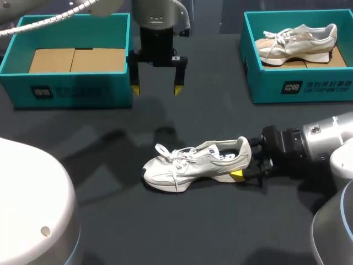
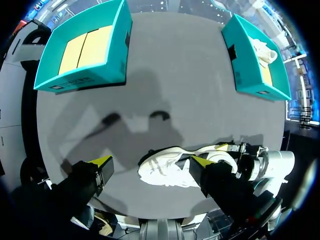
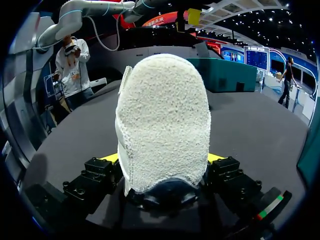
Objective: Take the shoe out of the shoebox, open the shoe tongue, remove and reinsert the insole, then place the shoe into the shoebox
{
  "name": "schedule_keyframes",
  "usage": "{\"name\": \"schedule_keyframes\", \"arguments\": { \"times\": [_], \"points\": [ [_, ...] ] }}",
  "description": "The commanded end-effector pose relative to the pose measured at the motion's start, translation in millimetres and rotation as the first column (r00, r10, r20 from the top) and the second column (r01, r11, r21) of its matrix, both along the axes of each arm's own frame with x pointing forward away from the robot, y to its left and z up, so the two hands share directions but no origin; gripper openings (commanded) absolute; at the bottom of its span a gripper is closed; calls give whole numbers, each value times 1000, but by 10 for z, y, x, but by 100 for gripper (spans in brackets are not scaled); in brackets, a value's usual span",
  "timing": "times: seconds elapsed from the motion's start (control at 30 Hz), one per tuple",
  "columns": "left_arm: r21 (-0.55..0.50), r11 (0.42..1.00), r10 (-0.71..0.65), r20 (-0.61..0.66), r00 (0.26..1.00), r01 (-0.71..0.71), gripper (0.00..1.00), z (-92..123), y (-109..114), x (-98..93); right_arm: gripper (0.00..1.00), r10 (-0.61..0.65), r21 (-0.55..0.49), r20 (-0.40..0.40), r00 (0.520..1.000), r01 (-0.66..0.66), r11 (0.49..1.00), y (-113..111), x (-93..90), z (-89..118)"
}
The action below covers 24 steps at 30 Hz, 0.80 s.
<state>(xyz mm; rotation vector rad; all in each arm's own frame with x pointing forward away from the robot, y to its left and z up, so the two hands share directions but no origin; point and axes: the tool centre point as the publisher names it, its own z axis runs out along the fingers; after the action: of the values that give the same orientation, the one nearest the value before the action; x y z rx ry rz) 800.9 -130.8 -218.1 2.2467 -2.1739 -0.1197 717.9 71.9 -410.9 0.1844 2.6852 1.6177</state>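
Shoe lying on the table, centre. Right gripper clamping its heel from both sides. Left gripper hovering above, fingers wide, empty. It should be approaching the tongue slowly, heel held firm.

Even overhead light falls on the dark matte surface, with no glare on it, though the white shoe comes close to washing out. The left gripper throws soft, spread shadows onto the surface at its 7 o'clock, and the shoe lays a thin dark rim at its 6 o'clock. In both wrist views straight edges bow near the black rim.
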Motion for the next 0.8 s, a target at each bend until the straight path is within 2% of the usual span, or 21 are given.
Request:
{"name": "schedule_keyframes", "arguments": {
  "times": [0.03,0.47,0.63,0.8],
  "points": [
    [5,1000,-1,-8,1000,1,100,-6,-32,36,0,0,-3,-2,1000,0,1000,3,-1,-4],
    [5,1000,-1,-8,1000,1,100,-6,-32,36,0,0,-3,-2,1000,0,1000,3,-1,-4],
    [-28,999,14,-21,1000,-14,100,-22,-185,-315,0,0,-3,-2,1000,0,1000,3,-1,-4],
    [-20,1000,3,-26,1000,-3,100,-63,-367,-623,0,0,-3,-2,1000,0,1000,3,-1,-4]
  ]
}}
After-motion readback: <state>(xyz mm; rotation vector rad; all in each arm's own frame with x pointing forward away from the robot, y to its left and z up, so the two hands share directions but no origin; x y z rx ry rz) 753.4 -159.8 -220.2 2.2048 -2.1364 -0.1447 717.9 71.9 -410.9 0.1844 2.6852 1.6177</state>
